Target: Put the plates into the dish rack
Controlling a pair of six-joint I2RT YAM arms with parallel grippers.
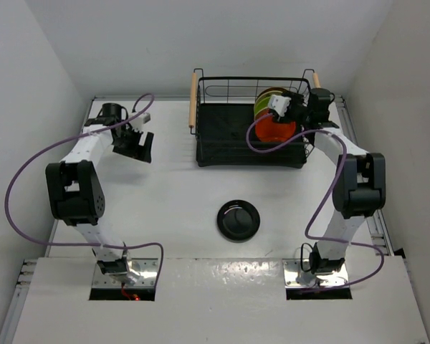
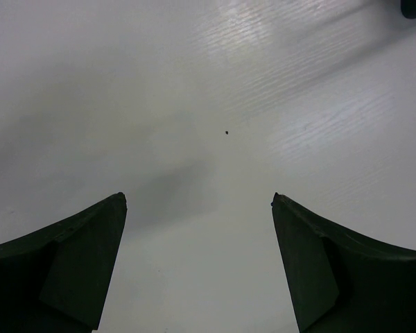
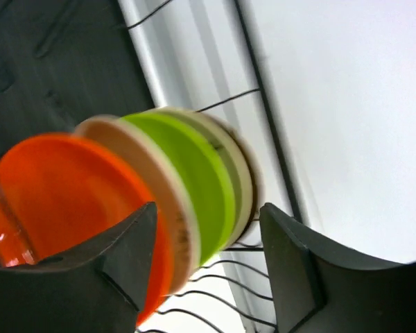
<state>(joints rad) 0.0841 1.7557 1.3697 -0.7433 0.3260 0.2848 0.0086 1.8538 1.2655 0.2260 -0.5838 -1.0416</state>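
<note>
The black wire dish rack [image 1: 222,140] stands at the back of the table, with several plates on edge at its right end. In the right wrist view an orange plate [image 3: 55,194] is nearest, then a beige plate [image 3: 163,187], a lime green plate [image 3: 197,170] and a cream plate [image 3: 244,173]. My right gripper [image 3: 208,215] is open with its fingers straddling the plates' edges, holding none; from above it [image 1: 287,107] hangs over the orange plate [image 1: 274,130]. A glossy black plate [image 1: 238,219] lies flat mid-table. My left gripper [image 1: 135,143] is open and empty at the far left.
The rack has light wooden handles on its left [image 1: 193,100] and right [image 1: 316,79] sides and a dark tray base [image 3: 48,62]. The left wrist view shows only bare white table [image 2: 215,104] between the fingers. Walls close in on both sides of the table.
</note>
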